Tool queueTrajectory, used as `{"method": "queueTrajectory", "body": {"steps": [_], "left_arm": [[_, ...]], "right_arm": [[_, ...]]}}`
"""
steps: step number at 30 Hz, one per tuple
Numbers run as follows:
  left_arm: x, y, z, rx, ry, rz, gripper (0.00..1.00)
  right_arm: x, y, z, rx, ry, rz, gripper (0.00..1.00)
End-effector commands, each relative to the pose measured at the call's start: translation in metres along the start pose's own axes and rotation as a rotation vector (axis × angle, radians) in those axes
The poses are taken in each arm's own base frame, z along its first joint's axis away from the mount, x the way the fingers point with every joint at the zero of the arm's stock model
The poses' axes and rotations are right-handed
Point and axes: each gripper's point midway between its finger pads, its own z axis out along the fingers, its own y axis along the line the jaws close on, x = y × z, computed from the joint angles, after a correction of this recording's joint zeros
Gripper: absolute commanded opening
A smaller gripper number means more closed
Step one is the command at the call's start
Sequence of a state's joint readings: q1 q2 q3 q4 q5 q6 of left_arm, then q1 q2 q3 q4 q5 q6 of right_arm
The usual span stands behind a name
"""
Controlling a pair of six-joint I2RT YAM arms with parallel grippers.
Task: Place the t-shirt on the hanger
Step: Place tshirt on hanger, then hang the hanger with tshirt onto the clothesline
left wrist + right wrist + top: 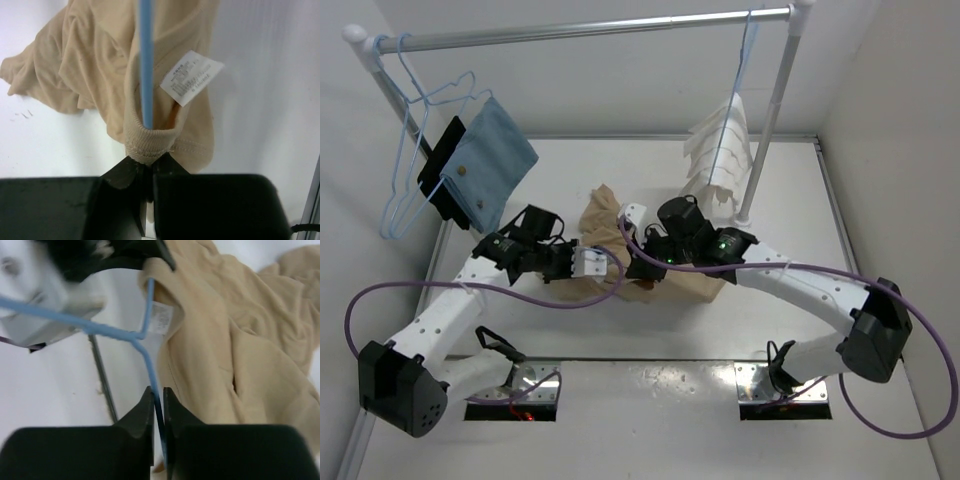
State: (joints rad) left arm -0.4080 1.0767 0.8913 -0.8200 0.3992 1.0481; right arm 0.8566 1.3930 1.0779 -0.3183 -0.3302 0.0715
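Note:
The tan t-shirt (605,212) lies crumpled on the table between both arms. My left gripper (608,262) is shut on its ribbed collar (148,142), seen close in the left wrist view (148,161). The pale-blue hanger wire (146,60) runs down into the collar opening beside a white label (191,77). My right gripper (636,258) is shut on the hanger wire (150,360), with the jaws pinching it (158,392). The t-shirt (240,340) lies to the right of that wire. Most of the hanger is hidden by fabric and arms in the top view.
A metal rail (590,30) spans the back. Spare pale-blue hangers (405,190) and a light-blue square cloth (490,165) hang at its left. A white ribbed cloth (720,150) hangs at the right beside the rack post (770,130).

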Motion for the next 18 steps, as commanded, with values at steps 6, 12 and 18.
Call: {"method": "queueTrajectory", "body": {"steps": [6,12,18], "left_arm": [[-0.024,0.011,-0.018,-0.030,-0.151,-0.078,0.00],[-0.015,0.018,-0.022,-0.044,-0.178,-0.137,0.34],[-0.029,0.029,-0.028,-0.050,-0.226,-0.203,0.49]], "right_arm": [[-0.019,-0.005,-0.022,0.069,-0.188,0.059,0.00],[-0.007,-0.001,-0.043,0.099,-0.216,0.052,0.00],[-0.011,-0.003,-0.047,0.116,-0.226,0.061,0.00]]}}
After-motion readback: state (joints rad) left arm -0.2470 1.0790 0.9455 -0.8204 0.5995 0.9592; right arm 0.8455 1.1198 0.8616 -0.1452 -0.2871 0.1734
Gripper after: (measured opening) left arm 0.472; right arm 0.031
